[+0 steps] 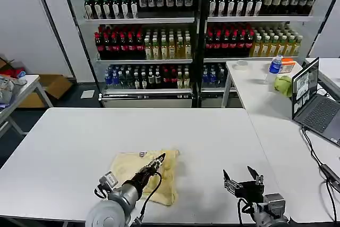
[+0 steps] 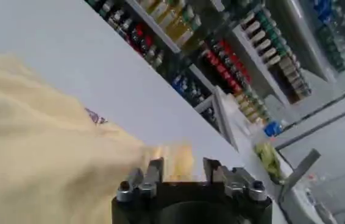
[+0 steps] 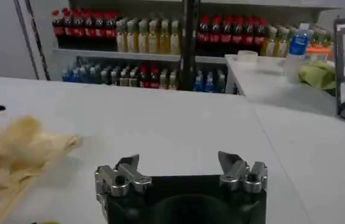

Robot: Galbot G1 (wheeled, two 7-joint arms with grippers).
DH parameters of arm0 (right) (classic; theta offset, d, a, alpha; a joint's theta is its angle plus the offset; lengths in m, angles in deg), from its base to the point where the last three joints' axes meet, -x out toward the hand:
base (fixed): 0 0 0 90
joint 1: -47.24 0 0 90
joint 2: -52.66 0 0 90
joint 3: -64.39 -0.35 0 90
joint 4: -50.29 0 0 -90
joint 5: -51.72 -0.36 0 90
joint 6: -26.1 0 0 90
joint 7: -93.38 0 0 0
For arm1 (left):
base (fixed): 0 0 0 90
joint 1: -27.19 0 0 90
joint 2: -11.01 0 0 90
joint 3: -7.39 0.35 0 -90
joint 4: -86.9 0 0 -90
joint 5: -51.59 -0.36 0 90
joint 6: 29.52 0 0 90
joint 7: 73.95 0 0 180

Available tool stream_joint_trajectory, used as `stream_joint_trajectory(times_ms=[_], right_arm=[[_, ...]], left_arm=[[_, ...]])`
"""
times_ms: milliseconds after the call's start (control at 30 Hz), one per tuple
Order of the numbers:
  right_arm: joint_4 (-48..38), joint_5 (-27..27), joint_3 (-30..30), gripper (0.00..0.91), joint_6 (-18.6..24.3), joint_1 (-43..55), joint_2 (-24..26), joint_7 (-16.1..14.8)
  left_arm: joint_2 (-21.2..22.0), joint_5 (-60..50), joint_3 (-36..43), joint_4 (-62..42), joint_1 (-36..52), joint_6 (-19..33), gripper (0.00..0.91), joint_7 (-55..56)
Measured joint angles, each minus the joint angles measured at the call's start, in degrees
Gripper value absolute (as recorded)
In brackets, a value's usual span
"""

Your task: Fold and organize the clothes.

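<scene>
The cream-yellow garment (image 1: 144,176) lies partly folded on the white counter (image 1: 64,142), directly under the left gripper (image 1: 161,158). That gripper reaches over the fabric to its far right corner, where the cloth bunches into a raised fold (image 1: 171,159). In the left wrist view the two fingers (image 2: 155,171) stand wide apart with yellow cloth (image 2: 178,163) between them, but they do not pinch it. A small label (image 2: 94,117) sits at the garment's edge, beyond and to the left of this gripper.

The right gripper (image 1: 241,176) hovers over bare counter well to the right of the garment, its fingers (image 3: 127,165) spread wide and holding nothing. The crumpled corner of the garment (image 3: 26,143) lies off to its left, with open counter between them.

Ahead of both grippers, beyond the counter's far edge, stand shelves of bottles (image 1: 154,41). Far to the right of the right gripper, a side counter carries an open laptop (image 1: 313,97), a yellow-green cloth lump (image 1: 284,85) and a blue-capped bottle (image 1: 275,65). Nothing lies on the counter between the grippers and the garment.
</scene>
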Motion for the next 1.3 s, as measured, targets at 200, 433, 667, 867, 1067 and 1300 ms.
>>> stream_joint_trajectory(times_ms=[200, 433, 667, 867, 1067, 1300], right_arm=[[0.00, 0.33, 0.67, 0.907, 0.08, 0.39, -0.52, -0.11], [0.00, 0.36, 1.02, 0.907, 0.19, 0.61, -0.71, -0.31], [-0.27, 0.36, 1.28, 0.907, 0.27, 0.73, -0.81, -0.42], [-0.47, 0.19, 1.03, 0.907, 0.27, 0.74, -0.45, -0.49], [-0.50, -0.25, 0.48, 0.907, 0.29, 0.57, 0.08, -0.56], [-0.59, -0.92, -0.21, 0.907, 0.30, 0.59, 0.67, -0.58]], left_arm=[[-1.06, 2.75, -4.07, 2.83, -2.71, 0.75, 0.907, -0.03], [-4.59, 4.79, -12.09, 3.59, -6.27, -0.03, 0.907, -0.59], [-9.57, 5.58, -20.16, 1.96, -8.71, -1.79, 0.907, -2.33], [-13.20, 4.66, -22.95, -0.45, -9.45, -2.64, 0.907, -5.62], [-15.17, 4.63, -23.09, -2.97, -9.28, -3.13, 0.907, -9.16], [-15.53, 5.00, -21.12, -5.04, -8.15, -3.41, 0.907, -12.21]])
